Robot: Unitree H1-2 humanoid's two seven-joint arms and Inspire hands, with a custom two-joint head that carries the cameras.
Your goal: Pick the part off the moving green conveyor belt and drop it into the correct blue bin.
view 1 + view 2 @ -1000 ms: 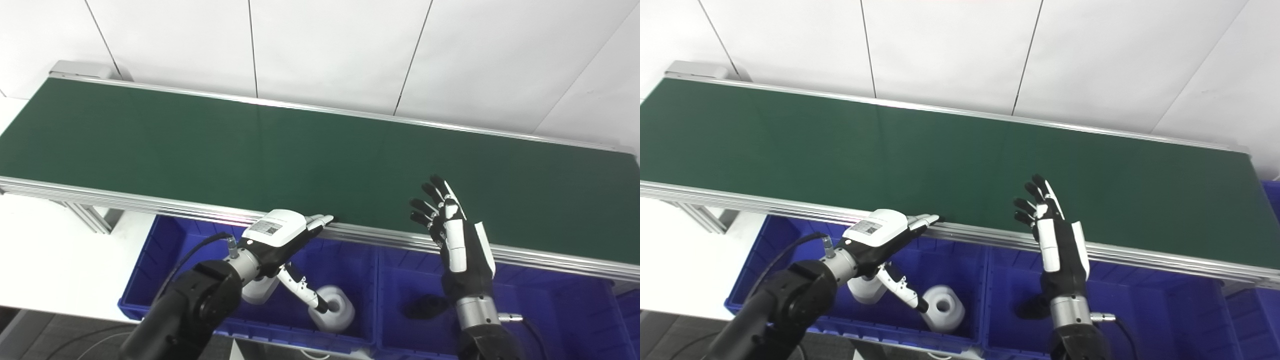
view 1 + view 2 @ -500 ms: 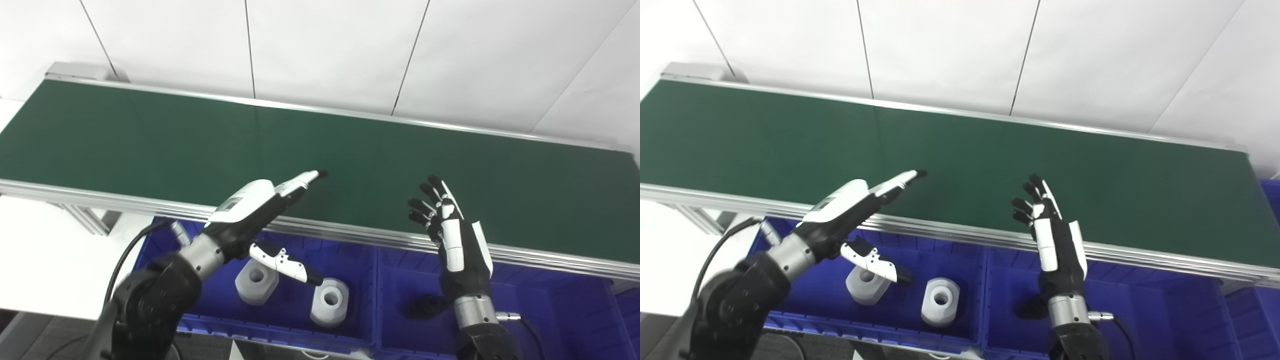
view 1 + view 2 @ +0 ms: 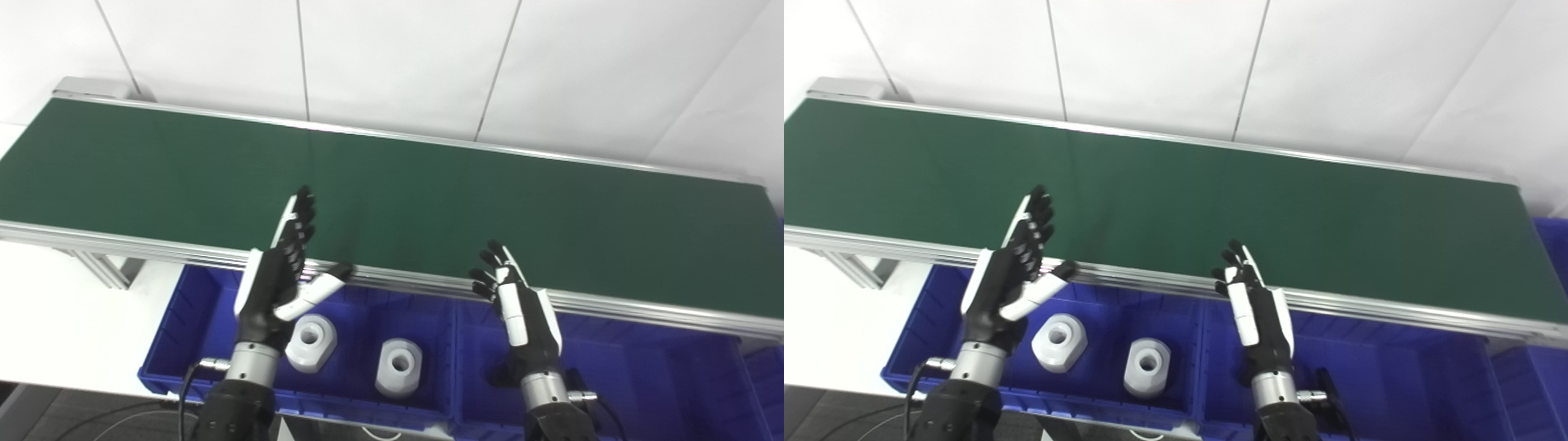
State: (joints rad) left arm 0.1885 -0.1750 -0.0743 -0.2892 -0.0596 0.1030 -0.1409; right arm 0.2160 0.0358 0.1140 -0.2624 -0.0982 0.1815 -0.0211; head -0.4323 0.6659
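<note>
The green conveyor belt [image 3: 429, 202] runs across the view and carries no part. My left hand [image 3: 278, 278] is open and empty, fingers pointing up over the belt's near rail. My right hand [image 3: 520, 300] is open and empty, raised at the near rail above the middle bin. Two white hex-shaped parts with centre holes [image 3: 310, 342] [image 3: 399, 366] lie in the left blue bin [image 3: 184, 318]. A black part [image 3: 1329, 392] lies in the middle blue bin [image 3: 674, 380], partly hidden by my right wrist.
The belt's aluminium near rail [image 3: 153, 248] runs just above the bins. A white table surface [image 3: 73, 331] lies at the left. A further blue bin edge [image 3: 1549, 233] shows at the far right. A white panelled wall [image 3: 398, 61] stands behind the belt.
My left hand rose out of the left bin and turned upright, leaving both white parts in the bin. My right hand moved down and slightly left. The camera shifted a little.
</note>
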